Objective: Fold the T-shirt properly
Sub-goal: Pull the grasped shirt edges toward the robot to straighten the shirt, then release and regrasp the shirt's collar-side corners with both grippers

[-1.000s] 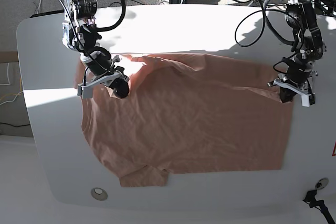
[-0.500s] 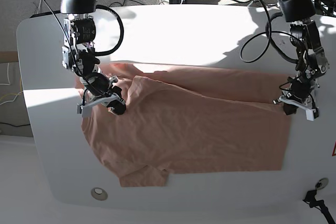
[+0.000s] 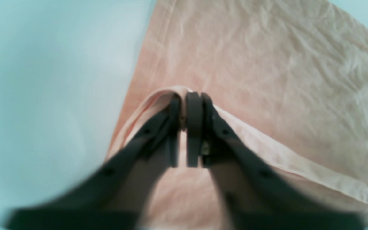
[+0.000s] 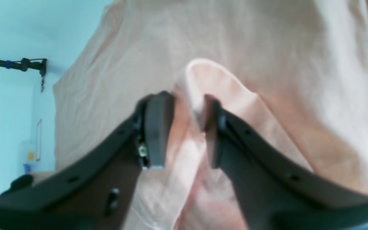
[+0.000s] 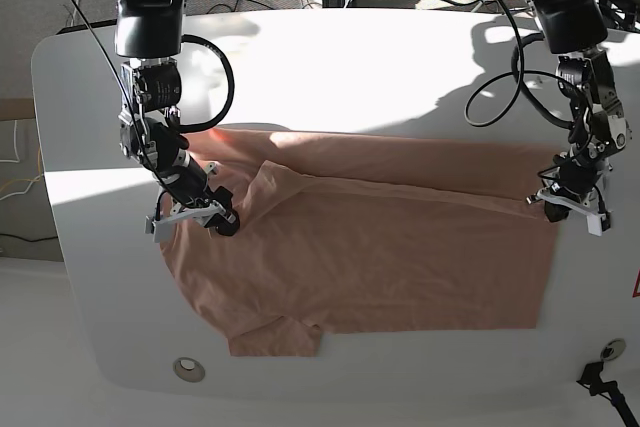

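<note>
So the first fold lies over the shirt (image 5: 380,247) on the table (image 5: 330,57). The left gripper (image 3: 187,108) pinches its hem; the right gripper (image 4: 187,121) stands narrowly parted around a fold. Further folds remain.

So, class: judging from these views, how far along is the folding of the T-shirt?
Done: the far long edge of the T-shirt lies folded over onto its body, on the white table.
In hand: the left gripper is pinching the folded hem; the right gripper has its jaws parted around a raised fold of cloth.
Left: the near edge and near sleeve lie unfolded.
</note>
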